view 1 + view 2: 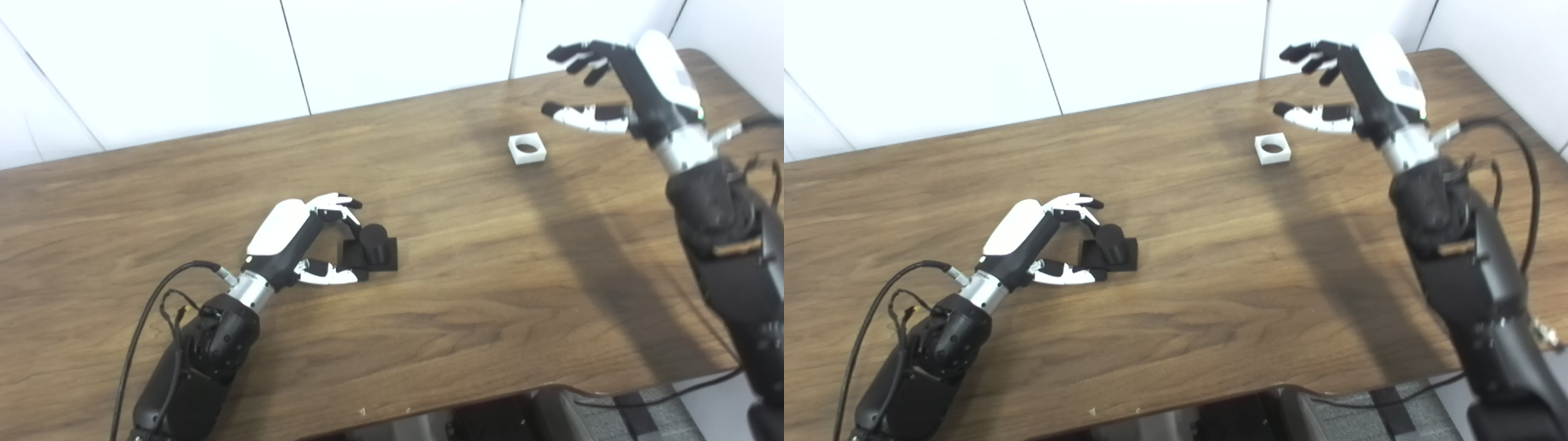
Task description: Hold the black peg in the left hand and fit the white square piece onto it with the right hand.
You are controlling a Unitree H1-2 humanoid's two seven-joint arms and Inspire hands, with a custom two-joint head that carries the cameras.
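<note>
The black peg [373, 244], a short cylinder on a square base, stands on the wooden table [465, 294] left of centre. My left hand [286, 236] rests on the table beside it, open. Its curled fingers reach over the far side of the peg and its thumb lies along the base's near edge; whether they touch it is unclear. The white square piece [527, 148], with a round hole, lies flat at the back right. My right hand [618, 86] hovers open above and to the right of it, fingers spread, holding nothing.
White wall panels stand right behind the table's far edge. The table's front edge runs along the bottom, with cables [637, 401] and dark floor items below it. A black cable [147, 318] trails from my left wrist.
</note>
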